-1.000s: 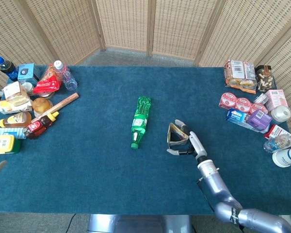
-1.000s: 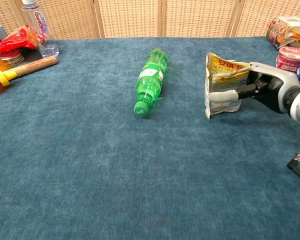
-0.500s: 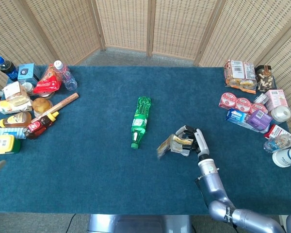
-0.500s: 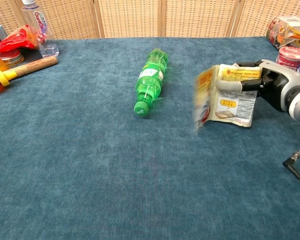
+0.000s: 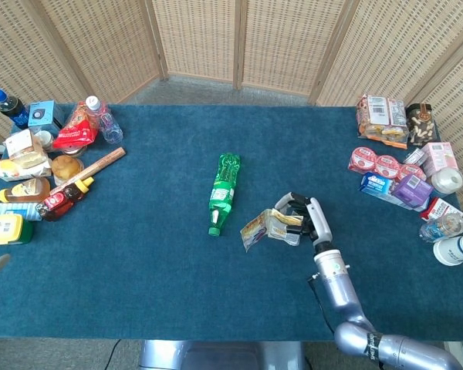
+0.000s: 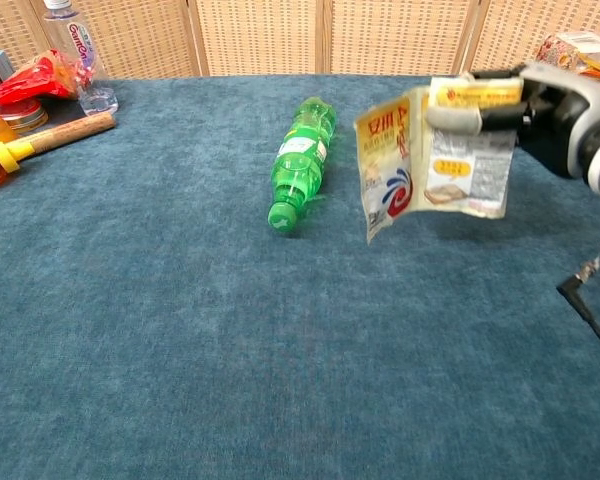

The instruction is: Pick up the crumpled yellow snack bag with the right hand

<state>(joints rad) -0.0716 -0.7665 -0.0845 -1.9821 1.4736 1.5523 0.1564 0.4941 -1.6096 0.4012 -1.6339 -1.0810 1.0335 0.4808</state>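
Note:
The crumpled yellow snack bag (image 6: 432,160) hangs in the air above the blue cloth, held by its top edge in my right hand (image 6: 540,105). In the head view the bag (image 5: 264,227) sticks out to the left of the right hand (image 5: 302,218), just right of the green bottle. Its printed front faces the chest camera and its lower edge flares open. My left hand's fingertips show at the left edge of the head view.
A green plastic bottle (image 5: 223,192) lies on its side mid-table, close to the left of the bag. Packaged snacks and cups (image 5: 397,173) crowd the right edge; bottles, sauces and boxes (image 5: 46,169) crowd the left edge. A black cable (image 6: 590,310) trails under the right wrist.
The right hand has lifted the bag off the cloth and carried it up; the bag swung from standing upright to hanging from the fingers.

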